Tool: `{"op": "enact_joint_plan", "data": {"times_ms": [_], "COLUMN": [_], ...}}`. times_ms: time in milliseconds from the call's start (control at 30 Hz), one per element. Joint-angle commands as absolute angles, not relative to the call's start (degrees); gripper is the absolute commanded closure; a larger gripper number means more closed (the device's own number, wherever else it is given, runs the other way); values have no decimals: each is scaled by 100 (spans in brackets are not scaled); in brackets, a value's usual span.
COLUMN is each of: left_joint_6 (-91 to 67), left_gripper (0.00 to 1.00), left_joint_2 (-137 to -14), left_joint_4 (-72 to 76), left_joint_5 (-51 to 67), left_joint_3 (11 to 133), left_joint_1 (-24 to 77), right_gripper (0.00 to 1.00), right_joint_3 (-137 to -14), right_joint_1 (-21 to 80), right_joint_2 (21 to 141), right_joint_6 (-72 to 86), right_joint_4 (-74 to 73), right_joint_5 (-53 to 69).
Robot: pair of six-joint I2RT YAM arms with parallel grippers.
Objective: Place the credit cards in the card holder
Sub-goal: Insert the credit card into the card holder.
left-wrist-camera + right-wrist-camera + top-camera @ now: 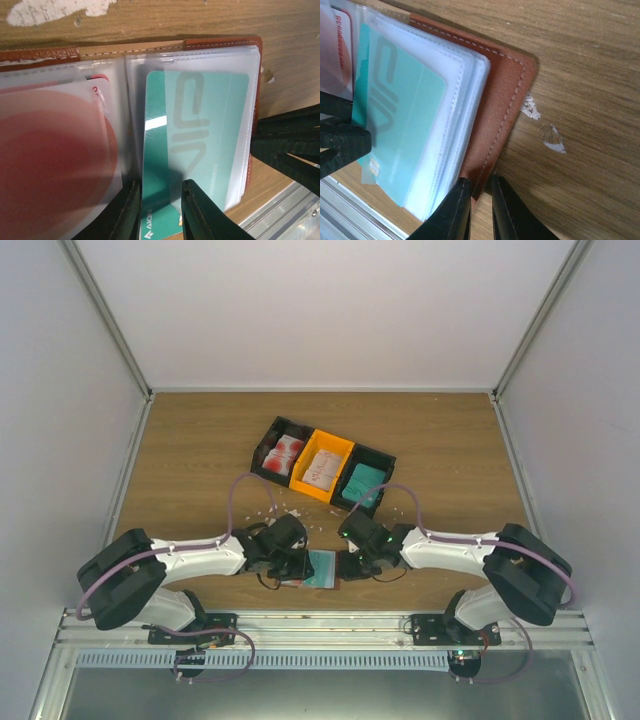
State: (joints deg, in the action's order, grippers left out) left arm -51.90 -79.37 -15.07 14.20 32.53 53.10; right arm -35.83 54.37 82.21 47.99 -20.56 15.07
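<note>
The brown card holder [322, 570] lies open near the table's front edge, between both grippers. A teal credit card [200, 125] sits partly inside a clear pocket on its right half, its lower end sticking out. My left gripper [160, 200] hovers over that end, its jaws a narrow gap apart with nothing pinched. A red-blotched card [50, 150] fills the left pocket. My right gripper [481, 187] is at the stitched leather edge of the card holder [505, 100], next to the teal card [400, 125]. More credit cards lie in the trays behind.
Three joined trays stand at the back: a black one with red-blotched cards [285, 452], an orange one with beige cards [322, 468], and a black one with teal cards [365, 483]. White scraps [547, 137] dot the wood. The metal rail [320, 625] runs just in front.
</note>
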Motion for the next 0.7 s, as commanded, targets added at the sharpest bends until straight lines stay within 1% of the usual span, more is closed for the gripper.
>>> {"op": "enact_joint_plan", "data": {"times_ms": [0, 100, 267, 400, 467, 600, 667], "left_joint_6": [-5102, -5005, -4981, -5029, -5113, -5213, -5225], "left_gripper": [76, 79, 80, 83, 83, 72, 69], "left_joint_2": [-7947, -7966, -8031, -8036, -7972, -7659, -7440], "left_joint_4": [-1139, -595, -199, -175, -388, -993, -1181], "left_joint_5": [1686, 2120, 2419, 2426, 2193, 1642, 1547], "left_joint_3": [3006, 2834, 2726, 2724, 2749, 2827, 2854], "left_joint_1": [5344, 5344, 5344, 5344, 5344, 5344, 5343], "right_gripper": [86, 87, 87, 87, 87, 87, 85], "right_joint_3": [-3665, -3665, -3673, -3704, -3722, -3739, -3756], "right_joint_1": [5510, 5506, 5511, 5511, 5511, 5510, 5511], "right_joint_2": [8347, 8382, 8424, 8422, 8392, 8234, 8082], "right_joint_6": [4747, 4735, 4731, 4786, 4826, 4834, 4809], "right_joint_4": [-1948, -1880, -1837, -1877, -1962, -2203, -2336], "right_joint_5": [1527, 1530, 1448, 1327, 1207, 1023, 948]}}
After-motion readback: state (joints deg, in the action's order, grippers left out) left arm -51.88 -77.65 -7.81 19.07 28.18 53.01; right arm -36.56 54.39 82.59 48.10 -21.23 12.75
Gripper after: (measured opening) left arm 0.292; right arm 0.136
